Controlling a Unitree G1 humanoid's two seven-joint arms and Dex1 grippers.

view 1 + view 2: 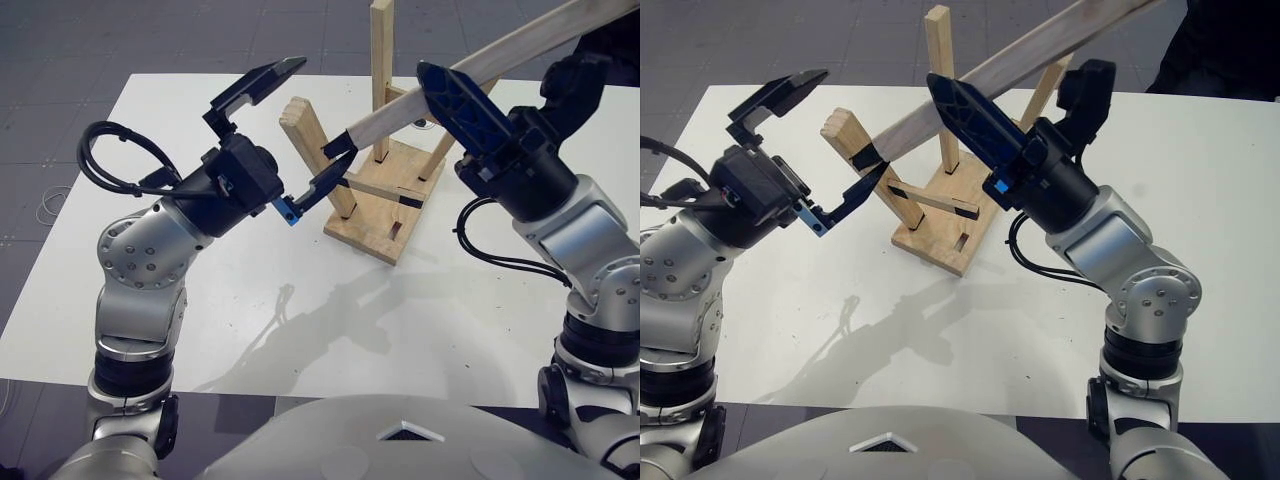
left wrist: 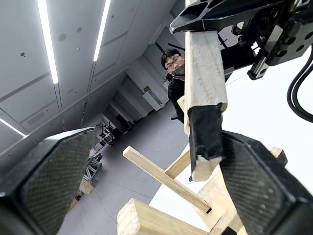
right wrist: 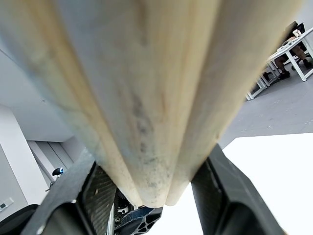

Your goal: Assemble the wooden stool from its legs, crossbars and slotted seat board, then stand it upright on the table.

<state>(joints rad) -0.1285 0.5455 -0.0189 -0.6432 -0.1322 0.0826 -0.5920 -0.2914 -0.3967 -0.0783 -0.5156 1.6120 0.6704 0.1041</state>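
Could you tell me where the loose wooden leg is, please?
In the head views the loose leg slants above the table, gripped by the right tool, its black-taped end inside the open left tool, beside the partly built stool.

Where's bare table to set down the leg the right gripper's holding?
Widest bare patch: table front, between seat board and near edge. Also the far-left corner beyond the left gripper. Crowded around the seat board: upright legs, crossbar, right gripper with its leg.
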